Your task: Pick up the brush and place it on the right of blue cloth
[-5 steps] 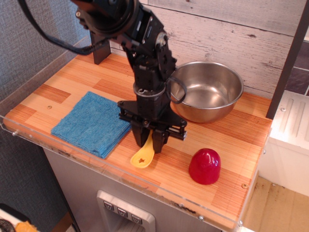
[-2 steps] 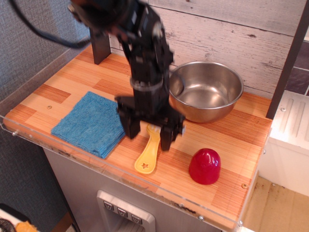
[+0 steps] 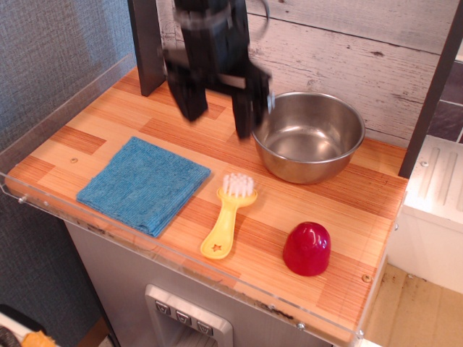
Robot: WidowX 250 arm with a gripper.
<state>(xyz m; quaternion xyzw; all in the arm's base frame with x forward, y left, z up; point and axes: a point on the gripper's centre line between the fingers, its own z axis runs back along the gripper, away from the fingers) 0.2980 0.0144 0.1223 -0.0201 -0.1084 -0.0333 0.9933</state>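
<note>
1. We judge the brush (image 3: 228, 217) light, stiff, smooth plastic; its narrow neck below the white bristles looks the best place to grip.
2. It lies flat on the tabletop (image 3: 347, 210) at lower centre, just right of the blue cloth (image 3: 143, 184).
3. Our fingers (image 3: 189, 90) hang wide apart, empty, in the upper centre, well above it.

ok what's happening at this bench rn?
Nothing is being held. The gripper hangs above the counter with its jaws apart and empty. The yellow brush lies flat on the wooden counter just right of the blue cloth, bristles toward the steel bowl. A red cup sits upside down further right. The placement looks done.
</note>
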